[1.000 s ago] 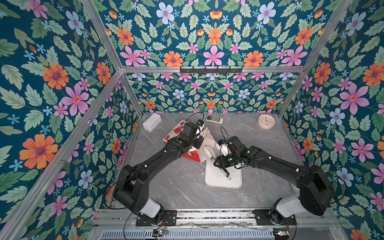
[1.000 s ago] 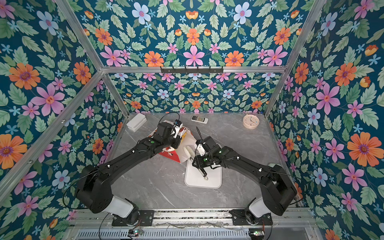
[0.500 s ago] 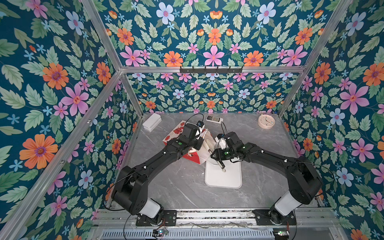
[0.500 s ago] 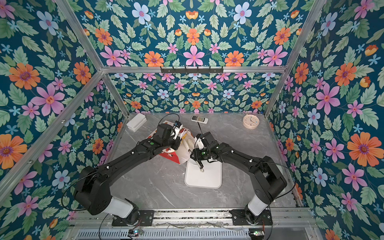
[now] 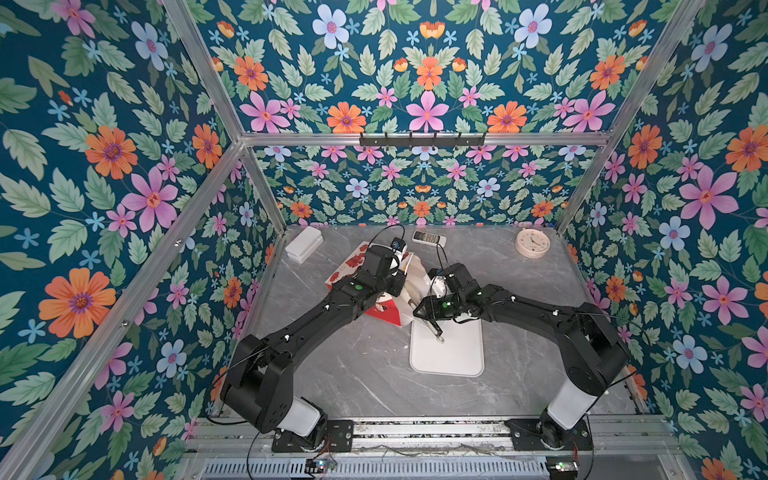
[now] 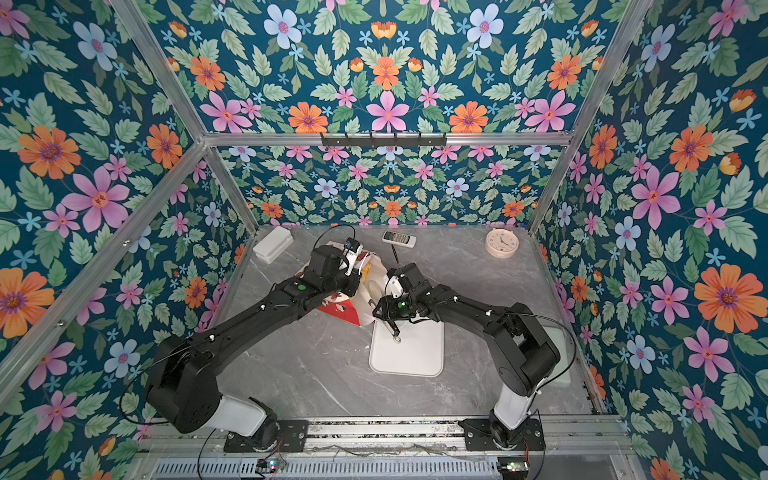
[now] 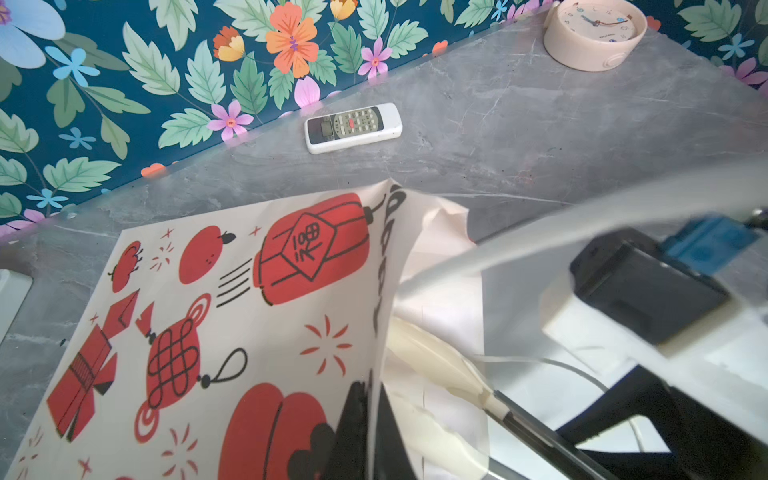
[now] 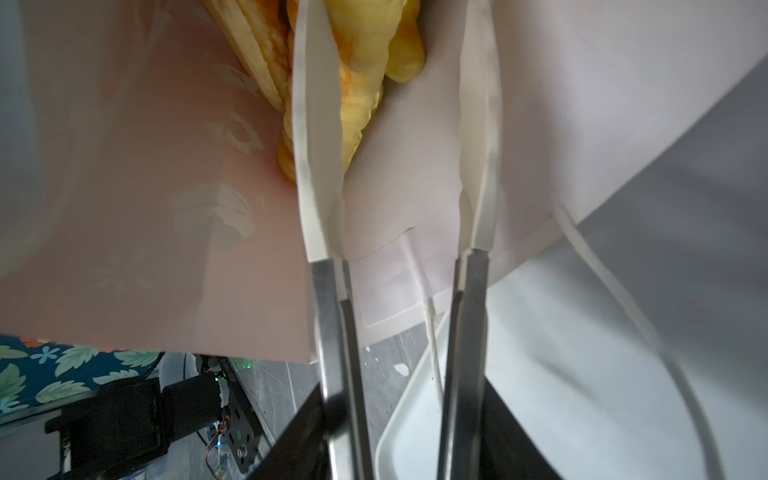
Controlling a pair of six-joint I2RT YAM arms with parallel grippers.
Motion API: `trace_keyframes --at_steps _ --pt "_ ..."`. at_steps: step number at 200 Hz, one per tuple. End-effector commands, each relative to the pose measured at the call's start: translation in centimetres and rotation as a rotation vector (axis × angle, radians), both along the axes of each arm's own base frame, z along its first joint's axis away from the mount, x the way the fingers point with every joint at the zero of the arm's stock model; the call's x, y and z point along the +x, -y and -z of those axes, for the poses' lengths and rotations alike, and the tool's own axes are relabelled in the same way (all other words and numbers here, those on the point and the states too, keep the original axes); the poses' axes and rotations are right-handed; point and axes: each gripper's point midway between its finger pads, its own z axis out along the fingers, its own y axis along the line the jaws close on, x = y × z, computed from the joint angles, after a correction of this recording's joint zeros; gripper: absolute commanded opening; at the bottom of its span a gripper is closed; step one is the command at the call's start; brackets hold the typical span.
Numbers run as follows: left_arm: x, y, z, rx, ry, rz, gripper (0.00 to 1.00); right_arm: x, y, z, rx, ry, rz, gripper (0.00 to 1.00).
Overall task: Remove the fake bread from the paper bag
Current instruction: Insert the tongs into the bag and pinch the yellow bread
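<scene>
The paper bag (image 5: pixel 384 309) (image 6: pixel 338 309) lies tilted on the table, white with red prints (image 7: pixel 249 311), its mouth toward the tray. My left gripper (image 5: pixel 402 272) (image 7: pixel 371 399) is shut on the bag's upper rim and holds the mouth up. My right gripper (image 5: pixel 430 309) (image 8: pixel 405 449) is shut on a pair of metal tongs (image 8: pixel 332 311) with white tips. The tong arms stand apart inside the bag's mouth (image 8: pixel 145 208). Glossy yellow fake bread (image 8: pixel 361 83) (image 6: pixel 365 268) lies deep in the bag, and one white tip rests beside it.
A flat white tray (image 5: pixel 453 353) (image 6: pixel 411 353) lies just in front of the bag's mouth, under the right arm. At the back of the grey table are a remote (image 5: pixel 429 238) (image 7: pixel 353 126), a round clock (image 5: pixel 532 243) and a white box (image 5: pixel 304 244).
My right gripper has carried the tongs from over the tray leftward into the bag's mouth, and the tong arms have spread a little. The left gripper has kept its hold.
</scene>
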Motion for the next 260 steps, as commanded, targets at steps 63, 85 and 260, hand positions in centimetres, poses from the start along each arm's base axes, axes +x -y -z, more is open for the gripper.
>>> trace_keyframes --at_steps 63,85,260 --pt "0.1 0.7 -1.0 -0.042 0.032 0.018 0.00 0.7 -1.2 -1.7 0.073 0.037 -0.018 0.51" --pt "0.1 0.7 -1.0 -0.043 0.034 0.020 0.00 0.8 -1.1 -1.5 0.088 0.022 -0.017 0.52" --pt "-0.4 0.5 -1.5 -0.057 0.045 0.024 0.00 0.6 -1.1 -1.5 0.118 0.017 -0.038 0.54"
